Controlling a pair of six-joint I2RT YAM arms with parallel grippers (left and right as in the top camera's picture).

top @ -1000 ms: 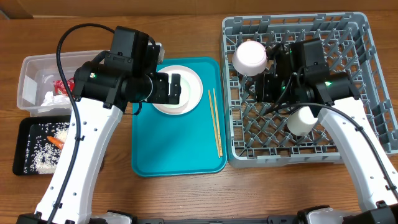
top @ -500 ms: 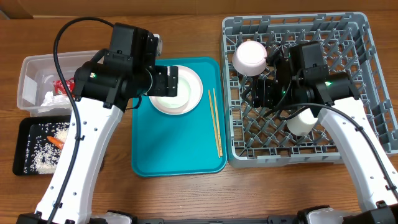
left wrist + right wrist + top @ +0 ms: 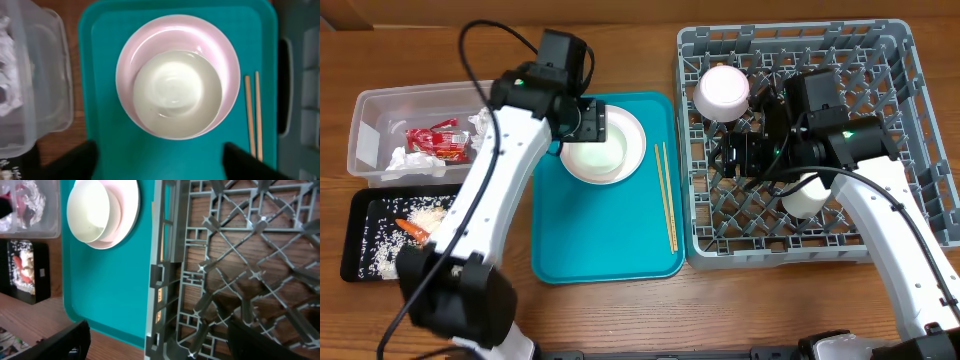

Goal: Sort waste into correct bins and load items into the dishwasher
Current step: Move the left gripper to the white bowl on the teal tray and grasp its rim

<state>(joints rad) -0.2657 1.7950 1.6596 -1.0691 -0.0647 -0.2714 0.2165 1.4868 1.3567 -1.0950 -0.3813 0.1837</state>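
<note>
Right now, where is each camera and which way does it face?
Overhead: fixed above the table, straight down on teal tray, dish rack, left arm, right arm.
Left wrist: over the tray, facing down at bowl on plate, chopsticks; own fingers at bottom corners.
Right wrist: over the rack's left edge, facing down; own fingers at bottom corners.
Shared: all three show bowl and plate.

A teal tray point(image 3: 605, 240) carries a white plate point(image 3: 633, 150) and pale wooden chopsticks point(image 3: 666, 197). To its right stands a grey grid-patterned rack point(image 3: 920, 130). To its left are a red wrapper point(image 3: 432, 142) and a white-speckled black tray point(image 3: 355, 215).
</note>
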